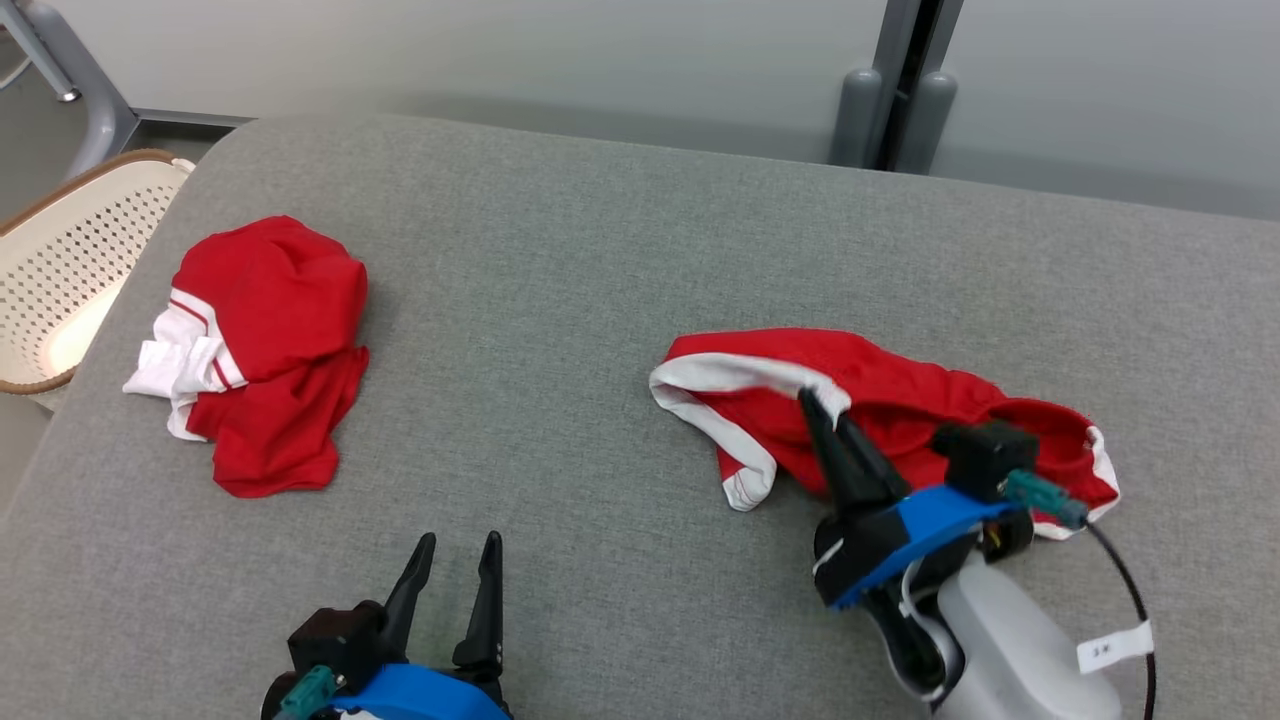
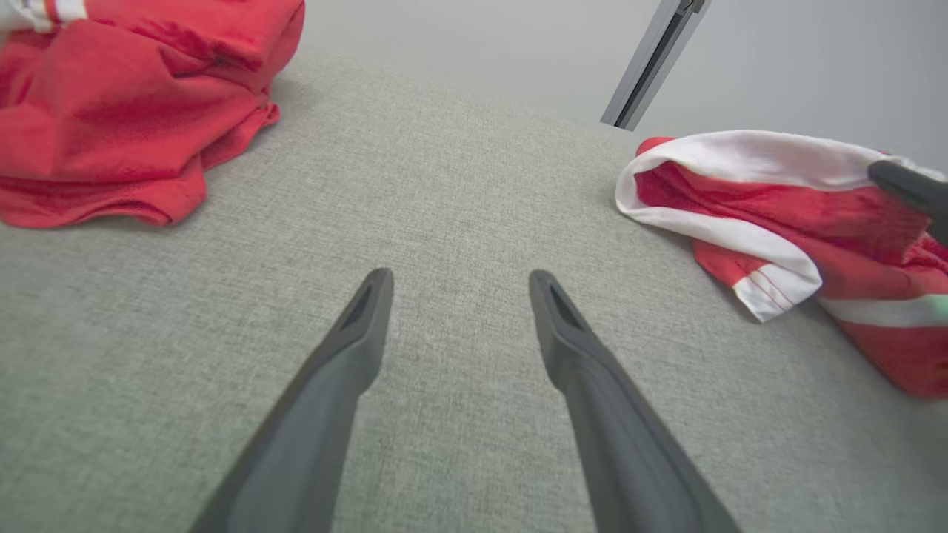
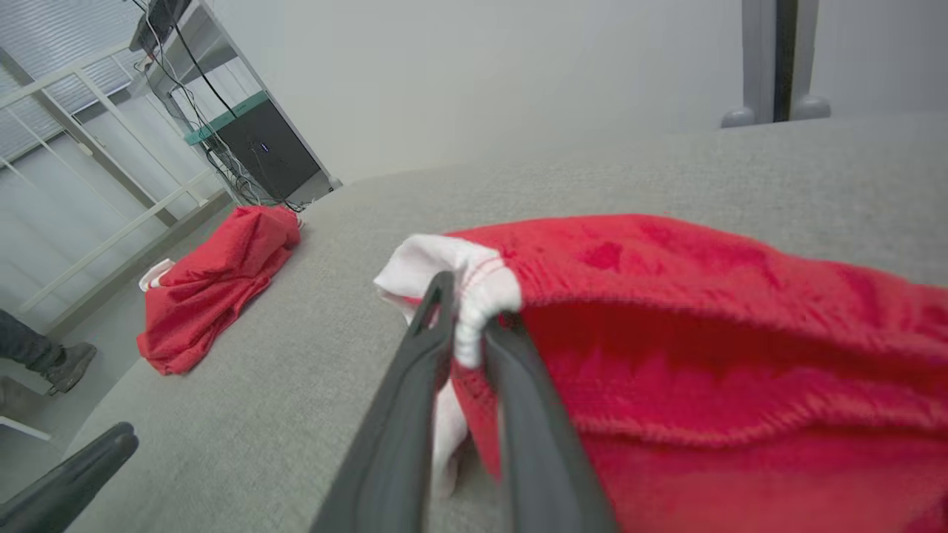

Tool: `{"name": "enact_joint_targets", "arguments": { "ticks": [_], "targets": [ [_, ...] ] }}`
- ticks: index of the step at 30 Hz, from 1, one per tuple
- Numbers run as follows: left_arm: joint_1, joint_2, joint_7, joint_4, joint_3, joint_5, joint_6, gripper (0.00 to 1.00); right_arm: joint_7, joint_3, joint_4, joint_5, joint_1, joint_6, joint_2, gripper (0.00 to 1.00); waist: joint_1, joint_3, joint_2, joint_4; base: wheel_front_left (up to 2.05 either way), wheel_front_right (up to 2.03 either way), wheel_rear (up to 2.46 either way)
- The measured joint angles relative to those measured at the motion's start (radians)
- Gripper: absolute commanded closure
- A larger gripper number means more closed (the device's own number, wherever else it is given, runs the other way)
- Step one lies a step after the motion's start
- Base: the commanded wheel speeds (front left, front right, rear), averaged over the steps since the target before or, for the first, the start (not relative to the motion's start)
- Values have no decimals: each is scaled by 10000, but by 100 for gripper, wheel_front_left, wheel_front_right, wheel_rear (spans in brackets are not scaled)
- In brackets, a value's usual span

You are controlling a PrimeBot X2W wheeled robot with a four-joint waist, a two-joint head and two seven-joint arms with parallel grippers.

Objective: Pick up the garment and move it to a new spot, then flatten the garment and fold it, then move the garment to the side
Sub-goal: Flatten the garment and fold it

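So the right gripper is pinched tight on the white hem of the crumpled red-and-white fabric garment, which lies toward the right edge of the grey woven-cloth surface. Meanwhile the left gripper hangs by the near edge, jaws wide apart, holding nothing. A second bunched-up red cloth pile sits by the left edge.

a red garment with white trim lies rumpled on the right half of the grey fabric-covered bench, spread sideways in a low heap. a white band loops around its left end, and a thin white edge shows at its far right. the right gripper has its fingers pinched on the white hem, bunching it.
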State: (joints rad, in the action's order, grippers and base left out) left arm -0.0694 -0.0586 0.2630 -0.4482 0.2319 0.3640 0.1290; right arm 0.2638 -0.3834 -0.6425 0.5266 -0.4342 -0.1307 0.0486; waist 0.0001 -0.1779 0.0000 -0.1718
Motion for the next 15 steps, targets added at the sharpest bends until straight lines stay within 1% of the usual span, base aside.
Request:
{"name": "enact_joint_targets", "arguments": {
  "ticks": [1, 4, 8, 12, 15],
  "targets": [
    [-17, 13, 0, -4, 8, 84, 0, 0, 4, 121, 257, 81, -56, 0, 0, 100, 0, 12, 0, -24, 0, 0, 0],
    [-105, 21, 0, 8, -31, 280, 2, 0, 0, 226, 568, -439, -642, 0, 92, 100, 0, 69, 0, -171, 0, 0, 0],
    [-199, 52, 0, -29, 104, 337, 2, 0, 4, 384, 1097, -581, -2190, 0, 249, 100, 0, 218, 0, -447, 0, 0, 0],
    [-191, 54, 0, -128, 82, 380, 2, 0, 2, 330, 1827, -107, -3565, 0, 165, 100, 0, 369, 0, -594, 0, 0, 0],
    [-57, 73, 0, -244, -186, 502, 2, 0, 4, 380, 2487, 370, -3948, 0, 134, 100, 0, 482, 0, -540, 0, 0, 0]
  ]
}}
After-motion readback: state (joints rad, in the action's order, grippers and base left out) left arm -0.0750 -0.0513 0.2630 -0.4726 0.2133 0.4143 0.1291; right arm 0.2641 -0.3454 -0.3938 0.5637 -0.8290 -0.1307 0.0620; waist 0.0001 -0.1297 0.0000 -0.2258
